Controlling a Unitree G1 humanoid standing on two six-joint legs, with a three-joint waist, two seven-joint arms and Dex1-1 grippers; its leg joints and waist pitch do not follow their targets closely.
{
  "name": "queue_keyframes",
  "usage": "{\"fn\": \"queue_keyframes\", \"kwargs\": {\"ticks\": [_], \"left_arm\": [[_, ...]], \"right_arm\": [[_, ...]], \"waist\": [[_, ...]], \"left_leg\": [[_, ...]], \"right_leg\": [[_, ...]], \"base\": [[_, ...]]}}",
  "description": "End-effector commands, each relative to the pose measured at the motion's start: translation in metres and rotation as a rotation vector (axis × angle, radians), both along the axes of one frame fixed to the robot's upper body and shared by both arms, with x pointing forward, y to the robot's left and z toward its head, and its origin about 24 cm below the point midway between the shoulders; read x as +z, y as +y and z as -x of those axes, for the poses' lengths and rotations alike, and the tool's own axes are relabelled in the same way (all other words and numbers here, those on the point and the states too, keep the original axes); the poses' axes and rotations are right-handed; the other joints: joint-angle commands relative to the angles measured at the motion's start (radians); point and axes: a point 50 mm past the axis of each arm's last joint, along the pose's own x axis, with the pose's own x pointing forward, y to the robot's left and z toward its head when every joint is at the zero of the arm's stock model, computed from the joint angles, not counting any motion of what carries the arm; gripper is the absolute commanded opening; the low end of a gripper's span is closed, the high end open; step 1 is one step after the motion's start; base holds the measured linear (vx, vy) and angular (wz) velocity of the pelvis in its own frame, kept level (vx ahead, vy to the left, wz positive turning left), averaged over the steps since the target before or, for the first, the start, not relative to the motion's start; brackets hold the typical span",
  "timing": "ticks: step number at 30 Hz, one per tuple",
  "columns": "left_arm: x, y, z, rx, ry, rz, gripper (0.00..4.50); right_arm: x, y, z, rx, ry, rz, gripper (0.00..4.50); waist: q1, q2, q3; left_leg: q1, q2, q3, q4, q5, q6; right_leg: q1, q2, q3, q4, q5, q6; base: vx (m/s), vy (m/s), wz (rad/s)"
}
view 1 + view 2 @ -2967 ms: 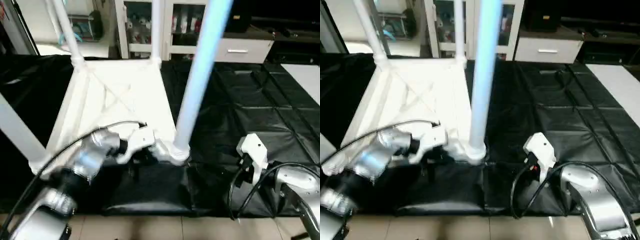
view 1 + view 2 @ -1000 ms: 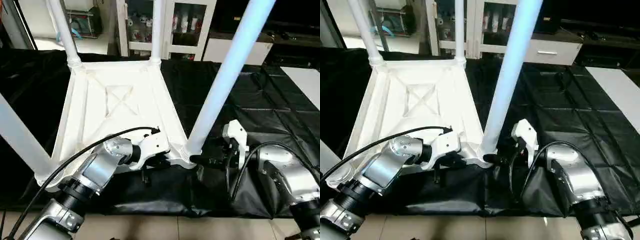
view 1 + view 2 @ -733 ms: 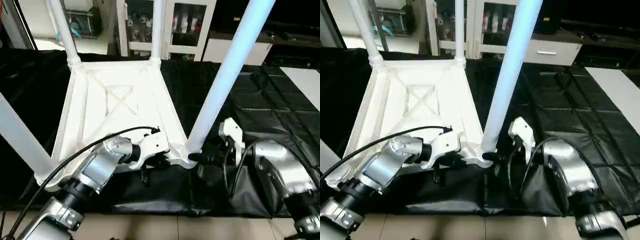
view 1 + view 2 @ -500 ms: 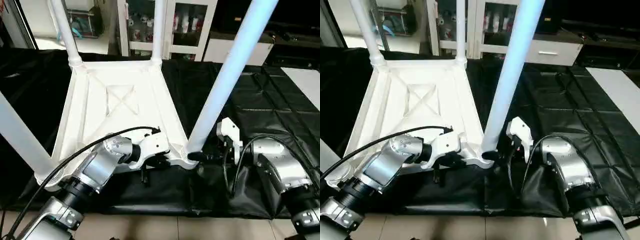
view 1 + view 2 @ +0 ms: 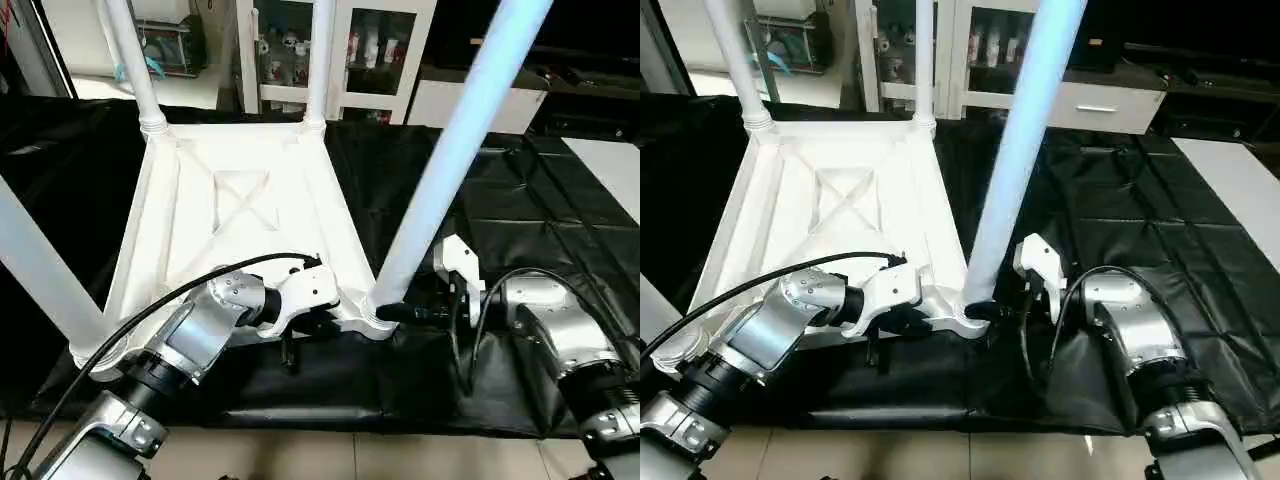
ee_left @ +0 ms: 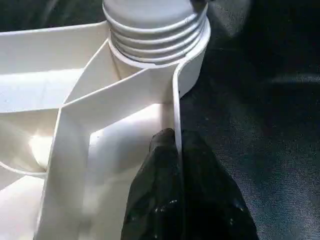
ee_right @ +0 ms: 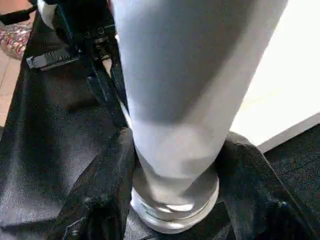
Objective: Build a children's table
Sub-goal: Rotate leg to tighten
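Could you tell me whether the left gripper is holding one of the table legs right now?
No, the left gripper is pinched on the tabletop's thin edge wall beside the corner socket, not on a leg.

Black creased sheet (image 5: 520, 200) underfoot; glass-door cabinets (image 5: 345, 50) behind; tiled floor (image 5: 330, 455).

All four legs (image 5: 455, 150) run off the top of the picture. The robot's left arm (image 5: 190, 345) hides part of the tabletop's (image 5: 240, 215) near edge.

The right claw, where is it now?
The right claw is at the base of the near-right long white tube leg, one black finger on each side.
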Motion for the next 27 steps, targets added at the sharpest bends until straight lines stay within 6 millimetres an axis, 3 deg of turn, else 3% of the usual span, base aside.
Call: {"fn": "queue_keyframes", "kwargs": {"ticks": [1, 5, 7, 10, 11, 12, 15, 17, 18, 19, 22, 27], "left_arm": [[-0.002, -0.007, -0.004, 0.045, 0.007, 0.015, 0.00], [0.003, -0.018, -0.019, 0.195, -0.021, 0.069, 0.00], [0.006, -0.027, -0.027, 0.272, -0.025, 0.093, 0.00], [0.010, -0.038, -0.038, 0.386, -0.050, 0.088, 0.00], [0.011, -0.040, -0.040, 0.411, -0.063, 0.083, 0.00], [0.012, -0.043, -0.043, 0.441, -0.080, 0.083, 0.00], [0.015, -0.053, -0.051, 0.519, -0.147, 0.080, 0.00], [0.017, -0.057, -0.053, 0.543, -0.163, 0.099, 0.00], [0.018, -0.060, -0.055, 0.557, -0.176, 0.109, 0.00], [0.018, -0.063, -0.056, 0.566, -0.182, 0.113, 0.00], [0.020, -0.066, -0.058, 0.561, -0.214, 0.122, 0.00], [0.019, -0.061, -0.060, 0.551, -0.237, 0.125, 0.00]], "right_arm": [[-0.023, -0.008, 0.000, -0.138, 0.064, 0.100, 2.04], [-0.036, 0.004, -0.002, -0.274, 0.097, 0.084, 2.04], [-0.041, 0.017, -0.005, -0.347, 0.096, 0.074, 2.04], [-0.048, 0.038, -0.012, -0.508, 0.074, 0.079, 2.04], [-0.050, 0.041, -0.015, -0.553, 0.066, 0.084, 2.04], [-0.051, 0.044, -0.018, -0.632, 0.054, 0.089, 2.03], [-0.054, 0.061, -0.024, -0.826, 0.068, 0.058, 2.03], [-0.054, 0.071, -0.025, -0.851, 0.064, 0.049, 2.02], [-0.054, 0.079, -0.026, -0.872, 0.061, 0.034, 2.02], [-0.053, 0.085, -0.027, -0.884, 0.056, 0.027, 2.02], [-0.049, 0.097, -0.029, -0.876, 0.066, -0.044, 2.02], [-0.035, 0.097, -0.032, -0.808, 0.085, -0.224, 2.02]], "waist": [[-0.004, -0.005, -0.042], [-0.017, -0.009, -0.039], [-0.024, -0.012, -0.039], [-0.033, -0.012, -0.040], [-0.047, -0.012, -0.038], [-0.050, -0.011, -0.039], [-0.065, -0.005, -0.044], [-0.067, -0.004, -0.045], [-0.067, -0.004, -0.043], [-0.068, -0.007, -0.047], [-0.062, -0.013, -0.046], [-0.046, -0.011, -0.050]], "left_leg": [[0.009, 0.015, 0.005, -0.078, -0.253, 0.048], [0.010, 0.011, -0.005, -0.083, -0.364, -0.003], [0.006, 0.008, -0.010, -0.085, -0.383, -0.011], [0.005, 0.007, -0.017, -0.087, -0.398, -0.021], [0.001, 0.003, -0.021, -0.088, -0.422, -0.023], [0.001, 0.003, -0.023, -0.088, -0.426, -0.026], [0.001, 0.004, -0.026, -0.089, -0.424, -0.024], [-0.004, 0.005, -0.026, -0.093, -0.414, -0.019], [0.001, 0.004, -0.022, -0.092, -0.430, -0.017], [0.006, 0.002, -0.020, -0.089, -0.435, -0.013], [0.002, 0.005, -0.014, -0.090, -0.399, 0.005], [0.004, 0.009, -0.004, -0.086, -0.323, 0.046]], "right_leg": [[0.033, -0.028, 0.018, -0.069, -0.271, -0.242], [0.025, -0.028, 0.014, -0.086, -0.433, -0.174], [0.024, -0.029, 0.009, -0.095, -0.497, -0.137], [0.024, -0.032, 0.003, -0.101, -0.523, -0.120], [0.022, -0.031, -0.002, -0.105, -0.556, -0.109], [0.021, -0.032, -0.003, -0.108, -0.567, -0.105], [0.021, -0.031, -0.005, -0.108, -0.496, -0.122], [0.028, -0.029, -0.005, -0.103, -0.433, -0.134], [0.018, -0.029, -0.003, -0.106, -0.429, -0.141], [0.018, -0.029, -0.001, -0.105, -0.419, -0.148], [0.021, -0.028, 0.003, -0.101, -0.356, -0.165], [0.025, -0.031, 0.009, -0.091, -0.272, -0.197]], "base": [[0.000, 0.000, 0.00], [-0.041, -0.001, -0.02], [-0.056, 0.007, -0.07], [0.000, 0.000, 0.00], [0.000, 0.000, 0.00], [0.000, 0.000, 0.00], [0.000, 0.000, 0.00], [0.000, 0.000, 0.00], [0.000, 0.000, 0.00], [0.000, 0.000, 0.00], [0.000, 0.000, 0.00], [0.000, 0.000, 0.00]]}}
